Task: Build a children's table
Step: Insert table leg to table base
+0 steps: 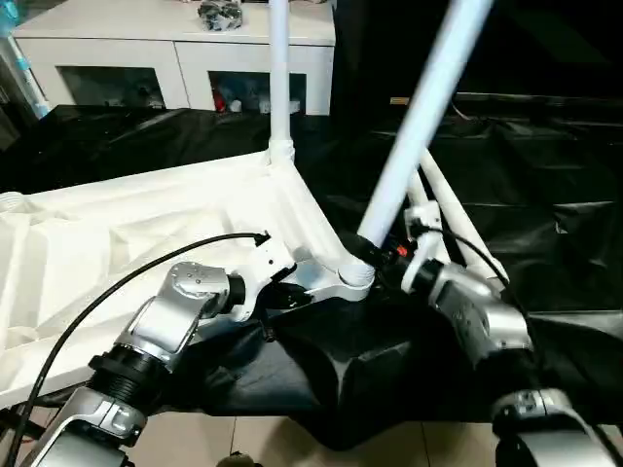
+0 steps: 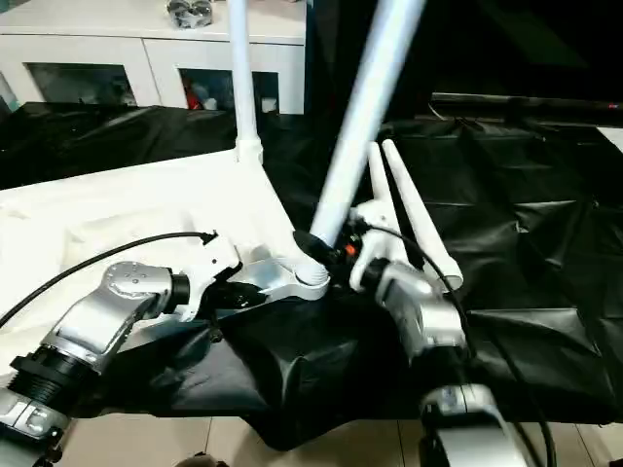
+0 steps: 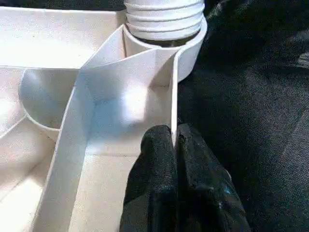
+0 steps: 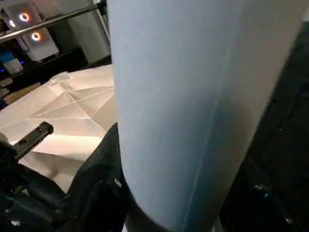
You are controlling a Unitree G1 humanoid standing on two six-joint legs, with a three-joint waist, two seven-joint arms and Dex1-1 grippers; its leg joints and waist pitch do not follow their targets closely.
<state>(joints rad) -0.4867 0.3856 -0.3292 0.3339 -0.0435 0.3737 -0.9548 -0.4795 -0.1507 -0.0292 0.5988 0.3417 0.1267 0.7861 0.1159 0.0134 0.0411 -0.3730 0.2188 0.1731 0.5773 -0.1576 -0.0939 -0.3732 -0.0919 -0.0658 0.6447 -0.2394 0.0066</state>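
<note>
White plastic tabletop (image 1: 117,243) lies upside down on the black-draped work table (image 1: 545,195), filling the left half of the head frame, ribbed underside up. I see one leg (image 1: 278,68) standing upright in the far corner socket, top centre of frame. A second leg (image 1: 419,117) leans from the upper right down to the near corner socket (image 1: 346,280) at frame centre, tilted, its lower end at the socket. Two more legs (image 1: 450,209) lie flat on the black cloth just right of centre, side by side.

Left gripper (image 3: 175,145) is pinched shut on the tabletop's thin edge wall beside the near socket; the wrist view shows black fingers (image 3: 154,164) either side of the rim. Right gripper (image 1: 375,251) is clamped around the tilted leg near its lower end. White cabinet (image 1: 175,49) with glass doors sits upper left.
</note>
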